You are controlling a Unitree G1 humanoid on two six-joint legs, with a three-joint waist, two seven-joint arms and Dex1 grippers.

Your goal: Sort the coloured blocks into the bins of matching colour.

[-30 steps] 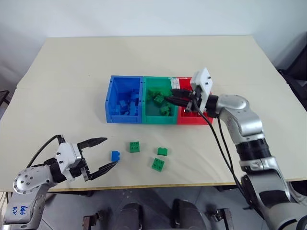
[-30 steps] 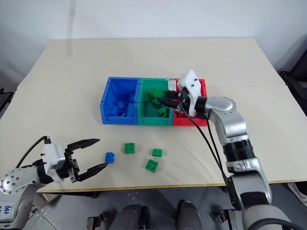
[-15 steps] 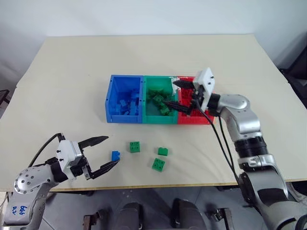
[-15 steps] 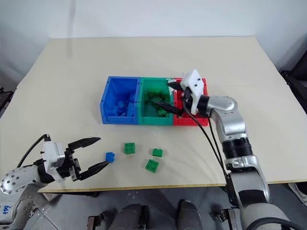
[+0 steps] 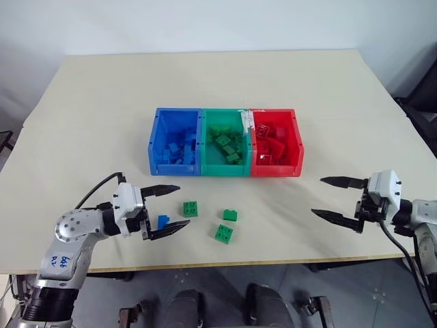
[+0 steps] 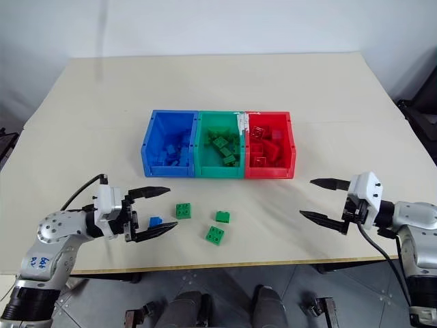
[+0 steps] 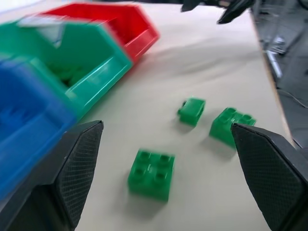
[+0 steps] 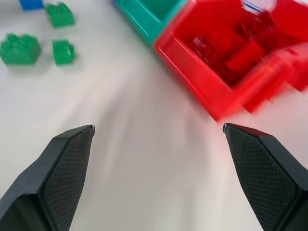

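Hovering low over the desk (image 5: 82, 109) near its front edge, the left tool (image 5: 167, 209) has its fingers spread wide with nothing gripped, a small blue block (image 5: 164, 221) lying between them. Just beyond sit three green blocks: a square one (image 5: 191, 208), a narrower one (image 5: 231, 216) and another square one (image 5: 224, 234) nearest the edge. Farther back stand the joined bins, blue (image 5: 176, 141), green (image 5: 227, 142) and red (image 5: 275, 142), each holding bricks of its own colour. Off to the right, well apart from the bins, the right tool (image 5: 330, 199) is fully open and empty.
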